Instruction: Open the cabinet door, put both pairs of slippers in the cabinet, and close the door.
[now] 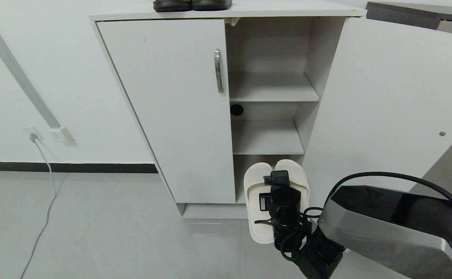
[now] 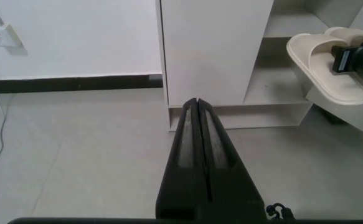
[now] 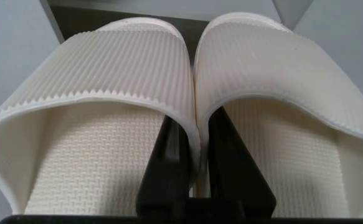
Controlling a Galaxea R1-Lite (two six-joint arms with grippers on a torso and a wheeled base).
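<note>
A white cabinet (image 1: 164,108) stands against the wall, its left door closed and its right door (image 1: 389,108) swung wide open. A pair of white slippers (image 1: 255,186) hangs side by side at the mouth of the bottom compartment, toes pointing inward. My right gripper (image 1: 278,182) is shut on their touching inner straps (image 3: 190,93), and its fingers (image 3: 169,168) pinch the two straps together. A dark pair of slippers (image 1: 191,4) lies on the cabinet top. My left gripper (image 2: 197,106) is shut on nothing, well above the floor in front of the closed door, with the white slippers (image 2: 321,62) off to its side.
Two bare shelves (image 1: 268,135) sit above the bottom compartment. A wall socket with a cable (image 1: 34,136) trailing over the floor is at the far left. A grey piece of furniture (image 1: 416,13) stands behind the open door. Grey tiled floor (image 1: 113,232) lies before the cabinet.
</note>
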